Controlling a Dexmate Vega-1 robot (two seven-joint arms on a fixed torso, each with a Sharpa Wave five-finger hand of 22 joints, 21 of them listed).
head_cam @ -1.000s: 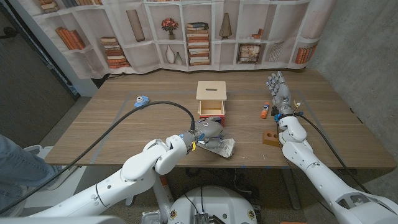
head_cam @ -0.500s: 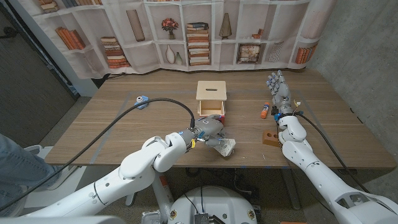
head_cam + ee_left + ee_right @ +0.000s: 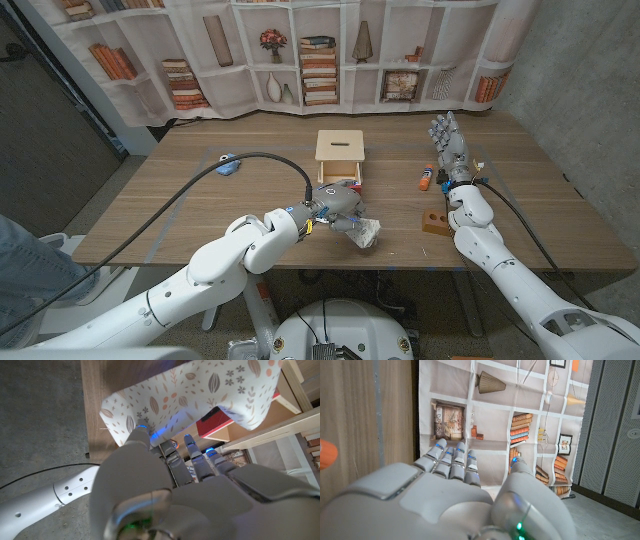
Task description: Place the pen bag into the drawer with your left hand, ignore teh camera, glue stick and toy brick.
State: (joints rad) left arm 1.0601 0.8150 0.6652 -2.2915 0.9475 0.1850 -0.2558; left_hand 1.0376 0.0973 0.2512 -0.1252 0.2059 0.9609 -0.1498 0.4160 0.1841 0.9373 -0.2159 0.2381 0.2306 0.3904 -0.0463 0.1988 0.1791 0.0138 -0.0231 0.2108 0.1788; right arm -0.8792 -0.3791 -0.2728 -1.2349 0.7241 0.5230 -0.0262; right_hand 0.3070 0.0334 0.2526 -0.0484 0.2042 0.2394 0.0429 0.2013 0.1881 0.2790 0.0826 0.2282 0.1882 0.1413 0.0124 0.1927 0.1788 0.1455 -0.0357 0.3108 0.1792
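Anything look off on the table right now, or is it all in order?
Nothing stands out. The left hand holds the pen bag just in front of the open drawer; the bag sags from the grip, but nothing is spilled or toppled.

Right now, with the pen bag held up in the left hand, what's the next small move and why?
Probably carry it a little farther toward the open drawer, then lower it in. The left hand holds the pen bag just in front of the wooden box, near the drawer's front edge but not yet over its opening.
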